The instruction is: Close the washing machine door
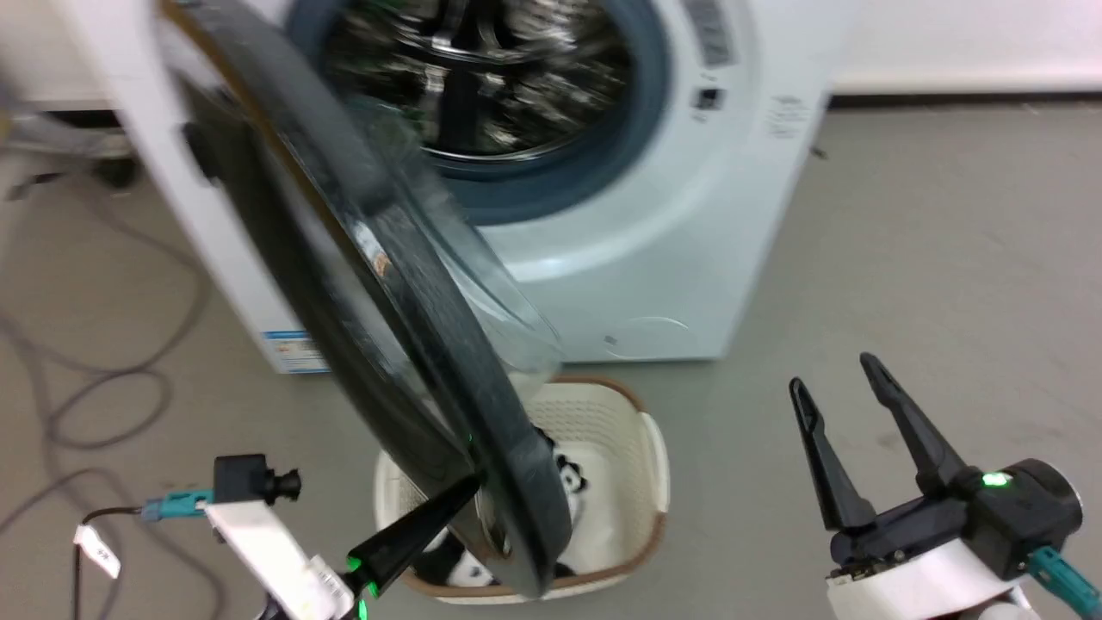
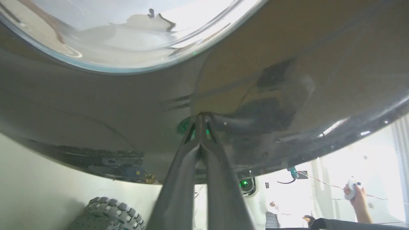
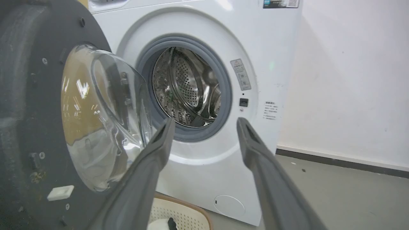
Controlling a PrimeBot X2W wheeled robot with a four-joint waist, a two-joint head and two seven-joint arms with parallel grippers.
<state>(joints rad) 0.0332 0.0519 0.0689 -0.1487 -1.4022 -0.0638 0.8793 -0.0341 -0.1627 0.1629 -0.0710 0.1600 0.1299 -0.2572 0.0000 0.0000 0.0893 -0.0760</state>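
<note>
The washing machine (image 1: 689, 215) is a white front-loader with its steel drum (image 1: 482, 77) exposed. Its door (image 1: 370, 258), black-rimmed with a clear glass bowl, stands swung out towards me, nearly edge-on. My left gripper (image 1: 469, 486) is shut, its tips pressed against the door's dark outer face near the lower rim. In the left wrist view the left gripper (image 2: 200, 116) touches the glossy door (image 2: 96, 105) just below the glass. My right gripper (image 1: 831, 372) hangs open at the lower right, away from the door. The right gripper (image 3: 205, 120) faces the machine (image 3: 271, 48), with the door (image 3: 28, 95) at left.
A cream perforated basket (image 1: 654, 465) with a black-and-white soft toy (image 1: 564, 478) sits on the floor under the door's lower edge. Cables (image 1: 86, 387) lie on the grey floor at left. A knobbly tyre (image 2: 108, 214) and a person's hand (image 2: 354, 191) holding a controller lie beyond the door.
</note>
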